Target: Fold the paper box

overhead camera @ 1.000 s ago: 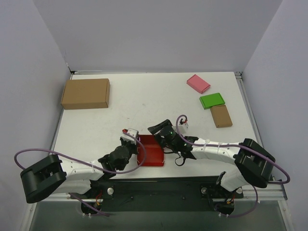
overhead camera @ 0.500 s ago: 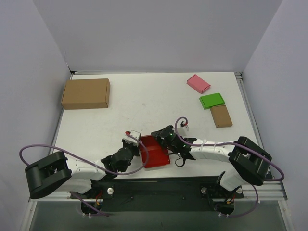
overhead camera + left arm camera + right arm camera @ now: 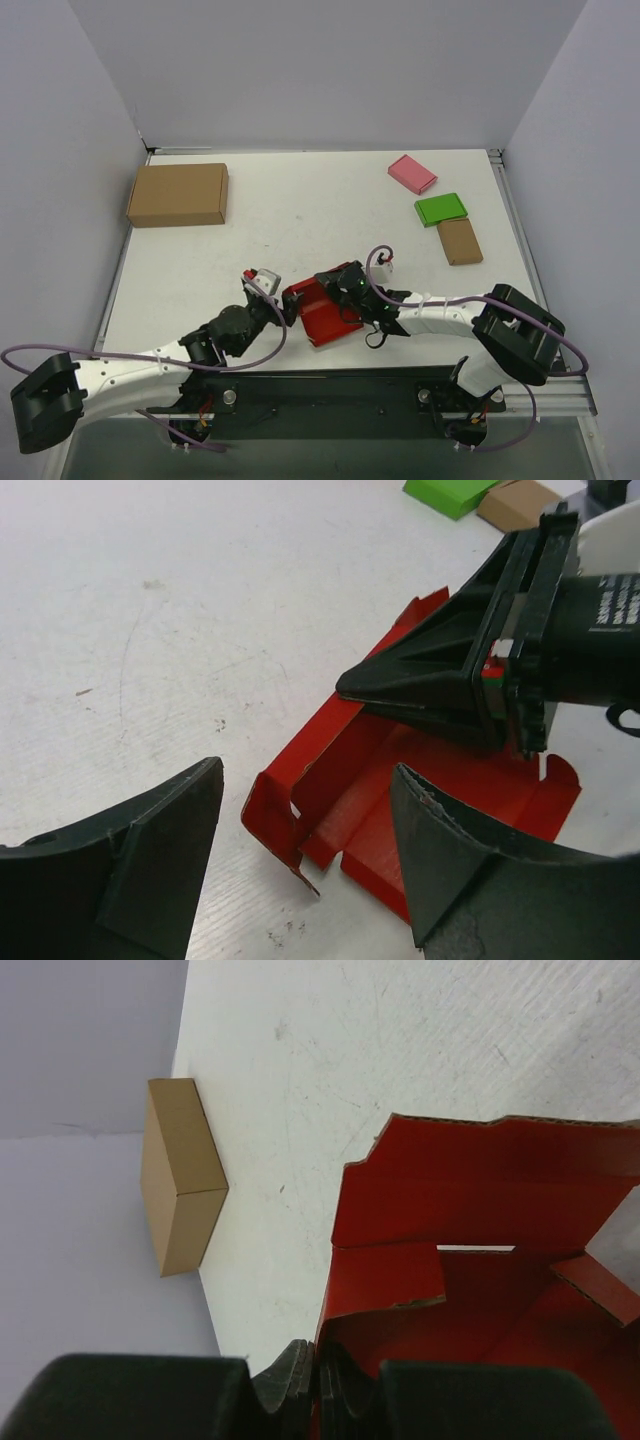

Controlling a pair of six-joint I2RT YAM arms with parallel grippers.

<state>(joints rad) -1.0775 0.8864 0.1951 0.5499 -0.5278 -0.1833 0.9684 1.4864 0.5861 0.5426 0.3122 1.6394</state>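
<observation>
The red paper box (image 3: 322, 318) lies open and partly folded near the table's front edge, between both arms. My right gripper (image 3: 318, 1380) is shut on one thin upright wall of the box (image 3: 480, 1200); in the top view this gripper (image 3: 326, 284) is at the box's far side. My left gripper (image 3: 305, 820) stands open just left of the box, and a raised corner flap of the box (image 3: 420, 800) lies between its fingers (image 3: 150, 870) without touching them. The left wrist view also shows the right gripper (image 3: 350, 685) clamped on the box's wall.
A large brown carton (image 3: 178, 194) sits at the far left, also seen in the right wrist view (image 3: 180, 1175). At the far right lie a pink flat box (image 3: 412, 173), a green one (image 3: 441, 209) and a small brown one (image 3: 459, 241).
My left gripper has opened, let go of the box and drawn back a little. The right gripper has shut on the box's wall, and the box has turned slightly.
</observation>
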